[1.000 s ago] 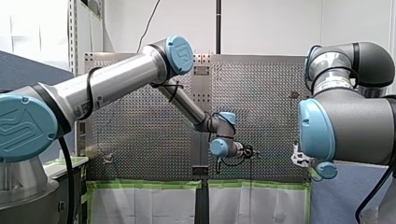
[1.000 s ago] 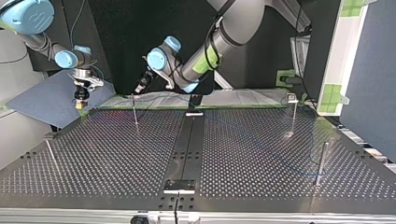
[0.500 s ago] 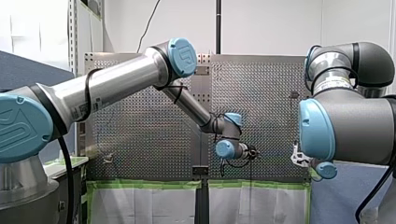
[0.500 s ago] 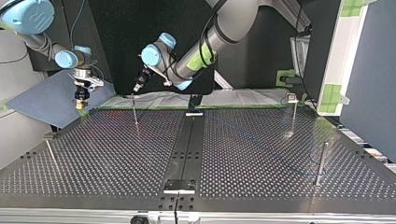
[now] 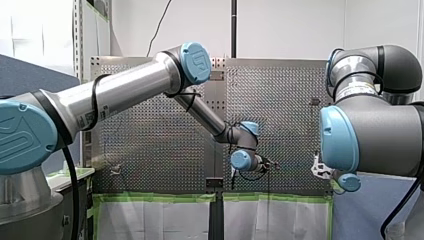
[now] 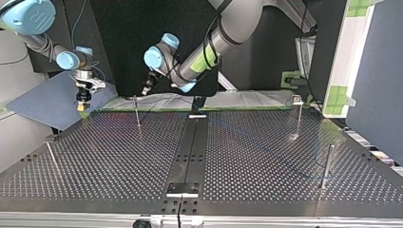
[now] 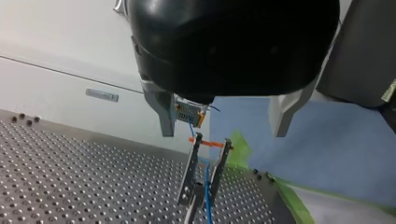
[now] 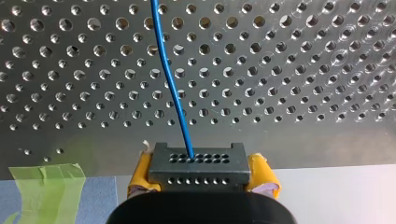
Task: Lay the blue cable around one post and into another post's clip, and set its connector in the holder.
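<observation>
Fingers of my left gripper (image 7: 223,134) stand wide apart, holding nothing, above the forked metal clip post (image 7: 190,170), where the thin blue cable (image 7: 207,205) shows between the prongs. My right gripper (image 8: 198,181) has its yellow pads clamped on the black multi-hole connector (image 8: 198,161), and the cable runs off it over the perforated metal table (image 8: 303,70). A pull from my right arm could drag the cable out of the clip. A descending left finger could strike a prong or snag the wire.
</observation>
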